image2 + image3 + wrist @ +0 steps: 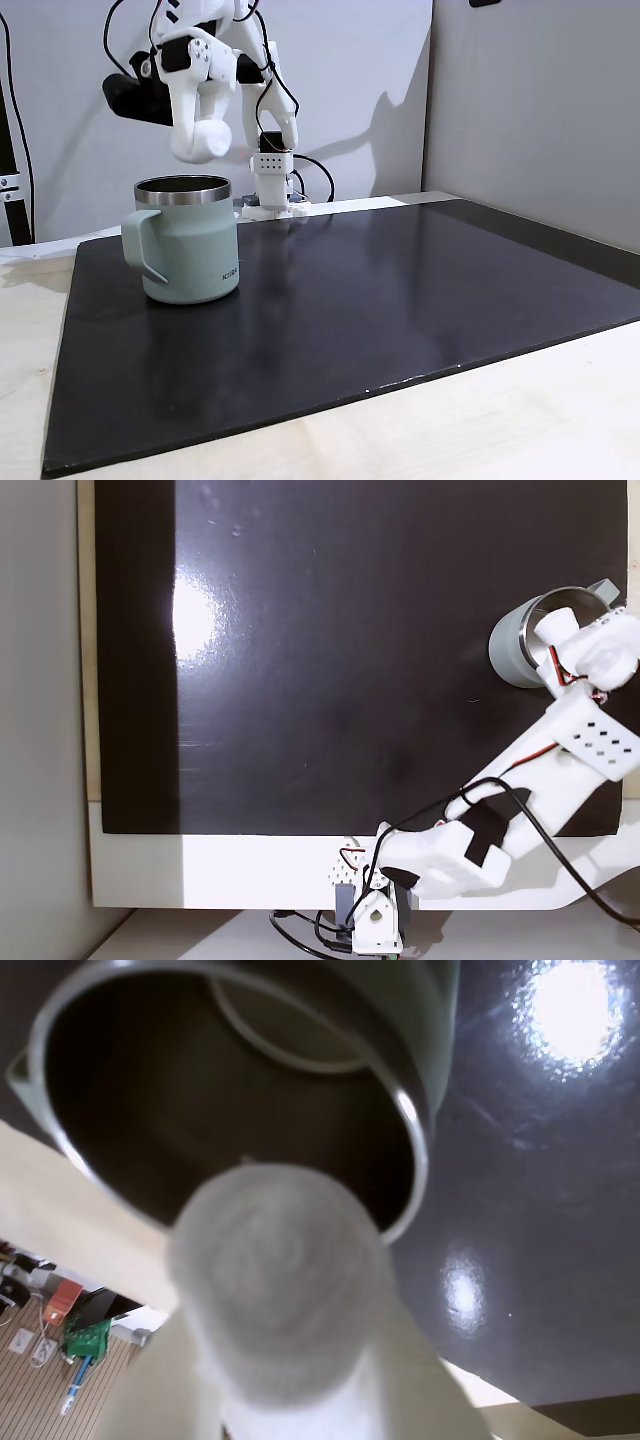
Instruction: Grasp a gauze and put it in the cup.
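My gripper (201, 134) is shut on the gauze (204, 147), a small white roll hanging just above the steel rim of the sage-green cup (190, 250). In the wrist view the round end of the gauze (285, 1270) fills the lower middle, with the pale fingers (160, 1385) flanking it, and the cup's dark inside (140, 1090) gapes right behind it. In a fixed view from above, the gauze (553, 628) sits over the cup's mouth (520, 630), held by the gripper (566, 646). The cup stands upright, handle to the left in the side fixed view.
The cup stands on a glossy black mat (400, 300) laid on a pale wooden table (520, 420). The arm's base (272, 190) with cables sits behind the mat by the wall. A bright light glare (195, 610) lies on the mat.
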### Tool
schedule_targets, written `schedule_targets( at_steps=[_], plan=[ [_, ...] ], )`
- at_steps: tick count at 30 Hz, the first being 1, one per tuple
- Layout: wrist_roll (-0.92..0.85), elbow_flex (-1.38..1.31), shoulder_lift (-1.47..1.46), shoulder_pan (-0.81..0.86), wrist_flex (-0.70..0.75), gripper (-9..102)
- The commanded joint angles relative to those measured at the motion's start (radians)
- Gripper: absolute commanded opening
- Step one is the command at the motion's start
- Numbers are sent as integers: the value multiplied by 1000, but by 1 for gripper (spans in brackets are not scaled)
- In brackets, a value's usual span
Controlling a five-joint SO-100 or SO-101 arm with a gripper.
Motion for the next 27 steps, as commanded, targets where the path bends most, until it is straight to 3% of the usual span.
schedule_targets(
  at_steps=[1, 13, 15, 20, 27],
  plan=[
    [-3, -78, -18, 3, -3, 0],
    [-8, -137, -83, 28, 0, 1],
    [-8, -132, -77, 38, 0, 7],
    [-15, -118, -71, 66, 2, 34],
    [-18, -94, -60, 74, 2, 39]
  ],
)
